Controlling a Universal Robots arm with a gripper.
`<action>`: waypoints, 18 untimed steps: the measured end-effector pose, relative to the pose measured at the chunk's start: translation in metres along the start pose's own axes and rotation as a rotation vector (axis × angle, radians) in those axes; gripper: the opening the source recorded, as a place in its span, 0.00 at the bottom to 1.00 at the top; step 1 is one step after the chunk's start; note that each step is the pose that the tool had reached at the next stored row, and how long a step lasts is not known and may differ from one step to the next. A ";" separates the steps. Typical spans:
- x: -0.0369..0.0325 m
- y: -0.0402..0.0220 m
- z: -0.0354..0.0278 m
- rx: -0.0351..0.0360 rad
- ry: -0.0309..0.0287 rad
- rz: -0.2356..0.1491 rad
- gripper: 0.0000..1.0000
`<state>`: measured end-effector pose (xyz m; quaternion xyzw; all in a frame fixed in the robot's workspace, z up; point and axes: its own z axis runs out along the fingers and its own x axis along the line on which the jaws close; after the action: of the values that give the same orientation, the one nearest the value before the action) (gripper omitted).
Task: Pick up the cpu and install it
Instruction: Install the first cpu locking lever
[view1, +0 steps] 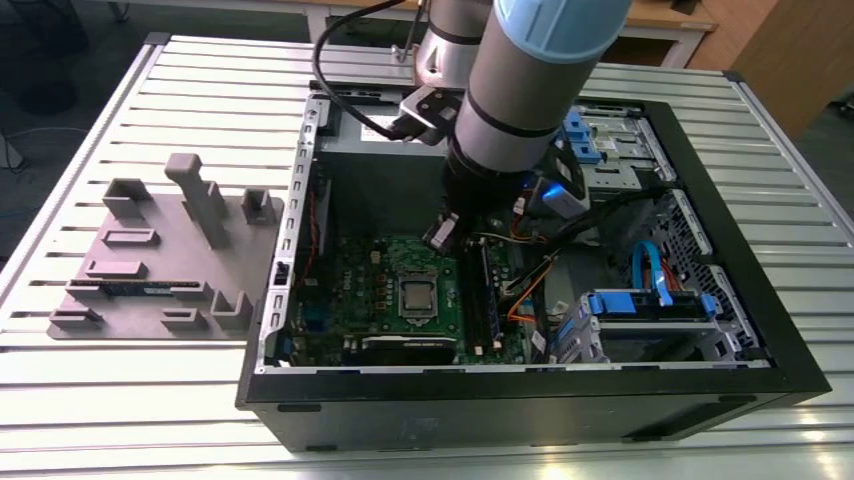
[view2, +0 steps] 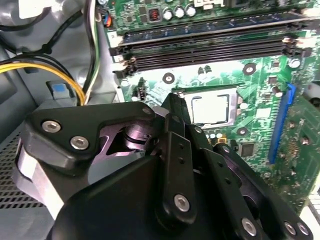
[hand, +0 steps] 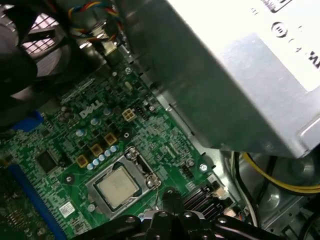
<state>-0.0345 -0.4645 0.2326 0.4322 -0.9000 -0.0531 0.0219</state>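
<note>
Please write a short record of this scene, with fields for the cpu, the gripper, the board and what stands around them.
cpu: lies flat in the socket, silver top up
motherboard: green, mounted inside the open computer case
gripper: inside the case, low over the motherboard, beside the socket; appears apart from the cpu
held item: none can be seen
power supply: grey box, close by in the first wrist view
fixture plate: grey, on the table, at the exterior view's left of the case

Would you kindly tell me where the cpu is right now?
The cpu sits in the socket on the green motherboard inside the open computer case, in the exterior view's left half, near the claw.
</note>
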 end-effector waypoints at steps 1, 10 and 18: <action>0.0012 -0.0009 0.0001 0.0000 0.0002 -0.002 0.11; 0.0109 -0.0088 0.0005 0.0003 0.0029 -0.020 0.11; 0.0161 -0.0131 0.0017 0.0052 0.0113 -0.039 0.11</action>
<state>-0.0345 -0.4851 0.2294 0.4498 -0.8914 -0.0488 0.0249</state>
